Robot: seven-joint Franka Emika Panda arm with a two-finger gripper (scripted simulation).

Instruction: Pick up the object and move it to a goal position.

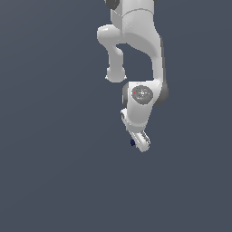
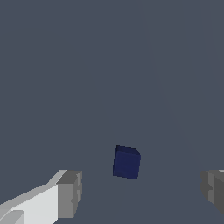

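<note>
Grey fingertip pads (image 2: 70,194) sit closest to the wrist camera, spread wide on either side, so the gripper (image 2: 140,192) is released and grasps nothing. Just beyond the gap between those fingers lies the object (image 2: 127,162), a small dark navy cube, resting on the plain grey floor (image 2: 87,65) and touching neither pad. From the exterior view, the object (image 1: 132,142) shows as a tiny blue speck just beside the gripper (image 1: 142,143), on the exterior view's left of it, with the white arm (image 1: 138,54) rising above.
</note>
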